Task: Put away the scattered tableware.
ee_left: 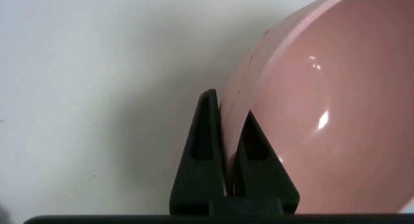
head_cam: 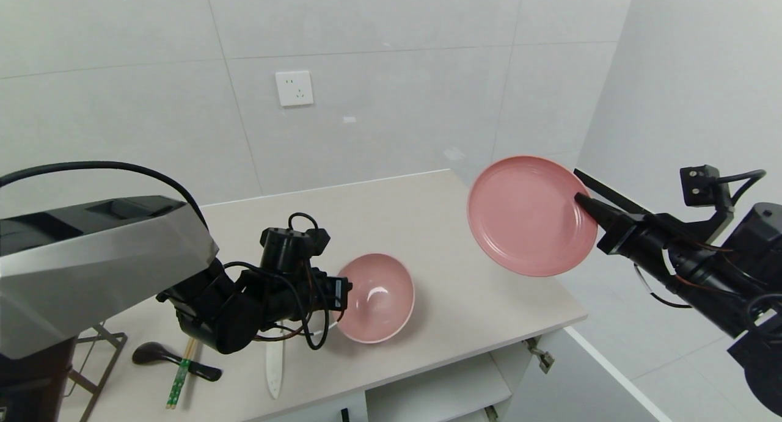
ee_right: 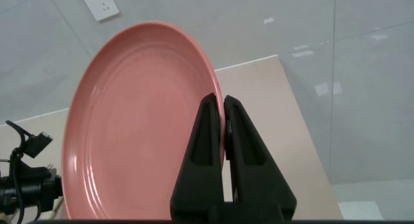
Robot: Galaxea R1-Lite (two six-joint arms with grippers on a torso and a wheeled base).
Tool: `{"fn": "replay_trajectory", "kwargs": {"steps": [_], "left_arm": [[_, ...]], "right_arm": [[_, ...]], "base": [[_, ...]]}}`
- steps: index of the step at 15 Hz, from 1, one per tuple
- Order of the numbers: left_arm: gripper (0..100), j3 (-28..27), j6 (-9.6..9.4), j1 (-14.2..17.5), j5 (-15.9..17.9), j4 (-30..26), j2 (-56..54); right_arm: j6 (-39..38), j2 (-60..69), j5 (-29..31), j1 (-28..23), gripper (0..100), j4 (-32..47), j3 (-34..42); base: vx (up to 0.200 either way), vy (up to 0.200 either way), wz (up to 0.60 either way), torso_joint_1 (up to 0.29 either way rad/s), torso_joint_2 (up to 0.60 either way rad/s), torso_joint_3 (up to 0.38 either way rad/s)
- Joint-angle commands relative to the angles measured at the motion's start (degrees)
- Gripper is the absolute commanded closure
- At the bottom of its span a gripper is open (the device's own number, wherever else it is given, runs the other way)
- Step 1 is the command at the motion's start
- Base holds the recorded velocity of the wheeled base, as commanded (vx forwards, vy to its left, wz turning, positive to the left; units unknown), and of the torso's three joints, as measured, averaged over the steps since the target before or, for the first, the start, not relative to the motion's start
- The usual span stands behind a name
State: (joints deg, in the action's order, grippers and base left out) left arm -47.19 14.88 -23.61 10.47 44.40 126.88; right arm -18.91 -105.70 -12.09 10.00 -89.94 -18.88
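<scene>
A pink bowl (head_cam: 377, 297) is tilted up on its side over the white table (head_cam: 452, 300), its rim pinched by my left gripper (head_cam: 339, 295). In the left wrist view the two fingers close on the bowl (ee_left: 317, 107) wall, one inside and one outside, at the left gripper (ee_left: 228, 136). A pink plate (head_cam: 528, 214) hangs in the air beyond the table's right end, held on edge by my right gripper (head_cam: 580, 197). The right wrist view has the plate (ee_right: 136, 120) rim clamped in the right gripper (ee_right: 223, 107).
At the table's front left lie a white knife (head_cam: 275, 364), green-handled chopsticks (head_cam: 179, 376) and a black spoon (head_cam: 156, 353). An open shelf (head_cam: 434, 391) sits under the table front. A wall socket (head_cam: 294, 88) is on the tiled wall behind.
</scene>
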Motion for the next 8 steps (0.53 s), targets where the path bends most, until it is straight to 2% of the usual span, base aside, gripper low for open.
{"fn": "replay_trajectory", "kwargs": {"steps": [1, 4, 8], "left_arm": [[100, 0.08, -0.03, 1.03, -0.1, -0.01, -4.27], [100, 0.52, -0.21, 2.26, -0.1, -0.45, -9.02], [100, 4.3, -0.12, 3.57, 0.16, -1.33, -16.31]], "right_arm": [[0.01, -0.12, -0.04, 0.02, 100, -0.06, -0.01], [0.1, -0.2, -0.04, 0.11, 100, -0.06, -0.45], [-0.08, -0.2, -0.21, 0.55, 100, -0.06, -0.19]], "base": [[0.0, 0.0, 0.0, 0.0, 0.0, 0.0], [0.0, 0.0, 0.0, 0.0, 0.0, 0.0], [0.0, 0.0, 0.0, 0.0, 0.0, 0.0]]}}
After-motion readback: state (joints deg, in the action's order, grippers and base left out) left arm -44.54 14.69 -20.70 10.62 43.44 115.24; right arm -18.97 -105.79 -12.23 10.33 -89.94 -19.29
